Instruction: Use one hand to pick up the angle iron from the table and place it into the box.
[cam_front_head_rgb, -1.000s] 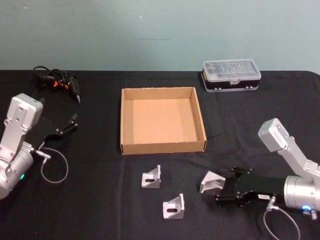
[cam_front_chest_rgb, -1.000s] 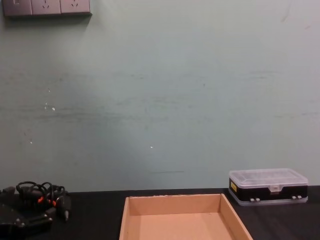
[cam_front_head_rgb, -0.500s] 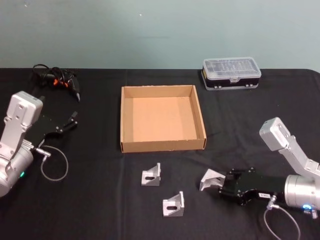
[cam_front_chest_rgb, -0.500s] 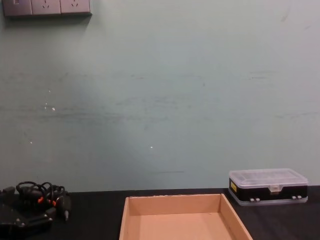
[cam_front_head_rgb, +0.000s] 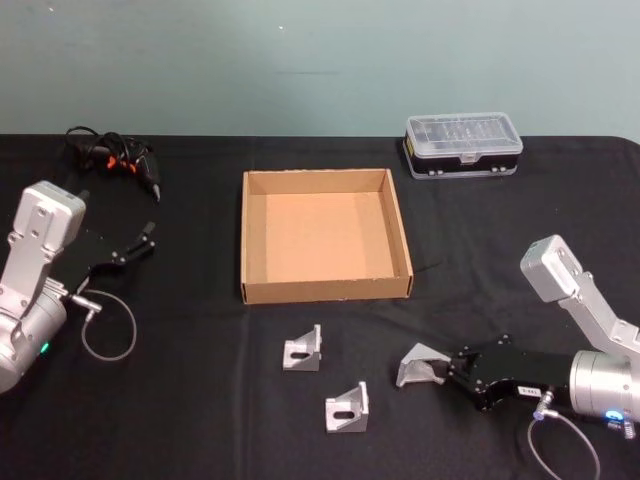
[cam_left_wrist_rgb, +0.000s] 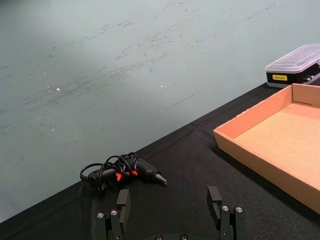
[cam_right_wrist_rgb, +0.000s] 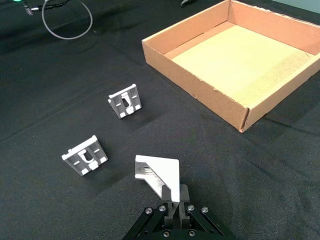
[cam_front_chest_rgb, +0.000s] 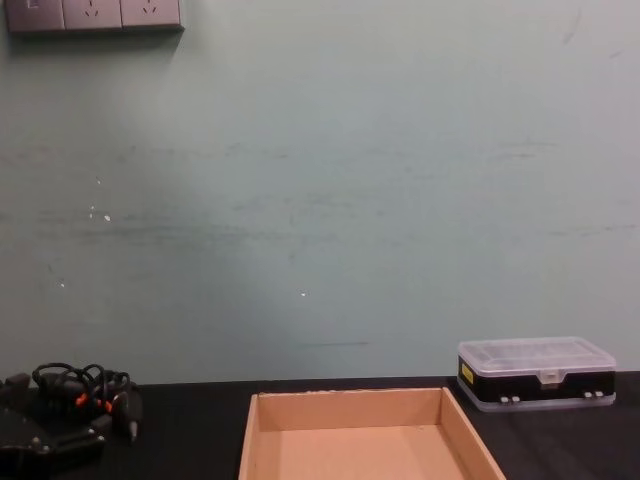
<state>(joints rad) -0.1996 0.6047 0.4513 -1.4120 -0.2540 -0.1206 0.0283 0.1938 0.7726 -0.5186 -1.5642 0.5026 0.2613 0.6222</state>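
Handling: the angle iron (cam_front_head_rgb: 420, 364) is a small, pale metal corner piece. Judge it rigid, light for the arm, and smooth enough to slide or pivot between flat pads. It will not give under pressure, so the hold depends on pad placement alone. The soundest hold is across one flat flange, pads on its two faces and well back from the edge, clear of the slotted hole.

Position: the piece is toward the near edge of the surface (cam_front_head_rgb: 200, 400), right of centre and in front of the box (cam_front_head_rgb: 325, 292). The box sits mid-surface and is empty.

Right claw (cam_front_head_rgb: 452, 368): it reaches in low from the right edge with its jaws drawn narrow, pinching the rim of the angle iron's upright flange. The right wrist view confirms this: the claw (cam_right_wrist_rgb: 178, 196) grips the flange (cam_right_wrist_rgb: 159, 172) at its lower corner only. You have a shallow edge bite, so expect the piece to swing if you move sharply. Whether it has cleared the surface cannot be determined.

Left claw (cam_front_head_rgb: 140, 247): it is parked near the left edge with its jaws wide and nothing between them.

Other items: a left bracket (cam_front_head_rgb: 303, 350) and a near bracket (cam_front_head_rgb: 347, 409) lie apart from the held piece, toward the near edge. A plastic case (cam_front_head_rgb: 463, 145) stands at the far edge.
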